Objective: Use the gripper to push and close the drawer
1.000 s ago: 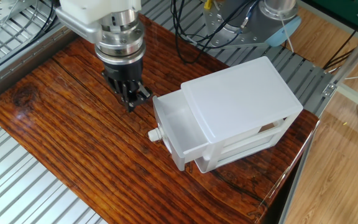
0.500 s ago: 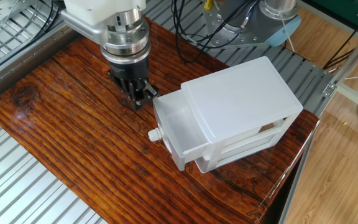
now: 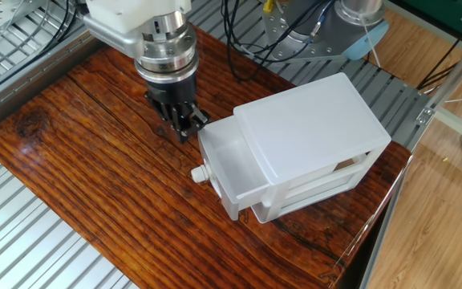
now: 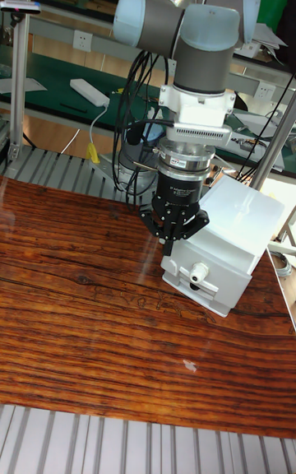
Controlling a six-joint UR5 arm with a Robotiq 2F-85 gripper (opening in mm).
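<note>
The white drawer (image 3: pixel 224 163) is the top tier of the white cabinet (image 3: pixel 311 132) and sticks out partway toward the left front, its small round knob (image 3: pixel 200 172) facing out. Its inside looks empty. My black gripper (image 3: pixel 185 130) points down at the table just beside the drawer's far front corner, very close to it; I cannot tell if it touches. The fingers are together with nothing between them. In the tall fixed view the gripper (image 4: pixel 168 245) hangs just left of the drawer front (image 4: pixel 215 282), above the knob (image 4: pixel 198 271).
The cabinet stands near the right edge of the dark wooden tabletop (image 3: pixel 95 177). Black cables (image 3: pixel 247 40) and the arm's base (image 3: pixel 335 32) lie behind it. Ribbed metal framing (image 3: pixel 22 249) borders the wood on the left.
The gripper has moved slightly right, closing the gap to the drawer's corner. The drawer and cabinet have not moved.
</note>
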